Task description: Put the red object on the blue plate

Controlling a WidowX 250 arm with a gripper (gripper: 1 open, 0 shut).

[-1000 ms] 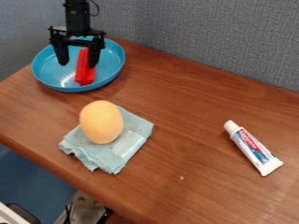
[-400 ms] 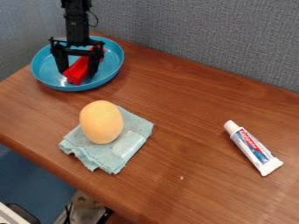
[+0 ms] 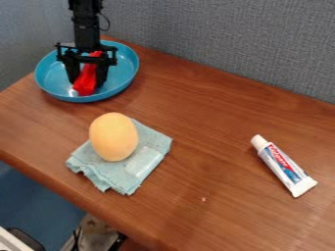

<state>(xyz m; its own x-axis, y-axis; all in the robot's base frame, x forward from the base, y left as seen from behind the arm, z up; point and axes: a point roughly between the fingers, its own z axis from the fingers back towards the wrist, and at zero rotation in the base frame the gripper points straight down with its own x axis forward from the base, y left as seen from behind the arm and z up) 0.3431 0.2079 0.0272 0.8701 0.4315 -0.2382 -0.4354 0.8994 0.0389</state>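
Observation:
The red object (image 3: 85,80) lies tilted inside the blue plate (image 3: 50,91) at the table's far left corner. My black gripper (image 3: 86,65) points down over the plate, one finger on each side of the red object. The jaws stand apart, wider than the object, and do not appear to press on it. The gripper's body hides the back of the plate.
An orange egg-shaped object (image 3: 114,136) rests on a light green cloth (image 3: 125,162) near the table's front edge. A toothpaste tube (image 3: 283,165) lies at the right. The wooden table (image 3: 210,118) ends just left of the plate.
The red object stood upright between the fingers a second ago and now lies tilted in the plate. The gripper has hardly moved.

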